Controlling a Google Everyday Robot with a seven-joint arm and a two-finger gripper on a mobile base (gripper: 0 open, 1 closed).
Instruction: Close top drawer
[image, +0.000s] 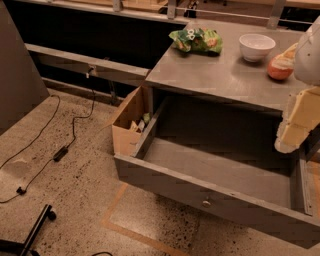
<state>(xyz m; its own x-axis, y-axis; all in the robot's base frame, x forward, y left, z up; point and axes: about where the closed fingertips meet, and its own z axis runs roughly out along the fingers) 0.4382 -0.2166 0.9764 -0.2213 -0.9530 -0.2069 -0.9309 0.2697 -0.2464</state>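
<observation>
The top drawer (190, 187) is a wide grey drawer pulled far out from under the counter, and its inside looks empty. A small round metal knob (206, 203) sits at the centre of its flat front panel. My gripper (292, 127), pale yellow under a white arm, hangs at the right edge of the view. It is above the drawer's back right corner and just in front of the counter's edge. It holds nothing that I can see.
The grey counter (225, 75) carries a green snack bag (196, 40), a white bowl (256, 46) and an orange round thing (280, 67). A cardboard box (129, 122) stands on the floor left of the drawer. Cables (60, 150) and a chair leg (35, 232) lie at left.
</observation>
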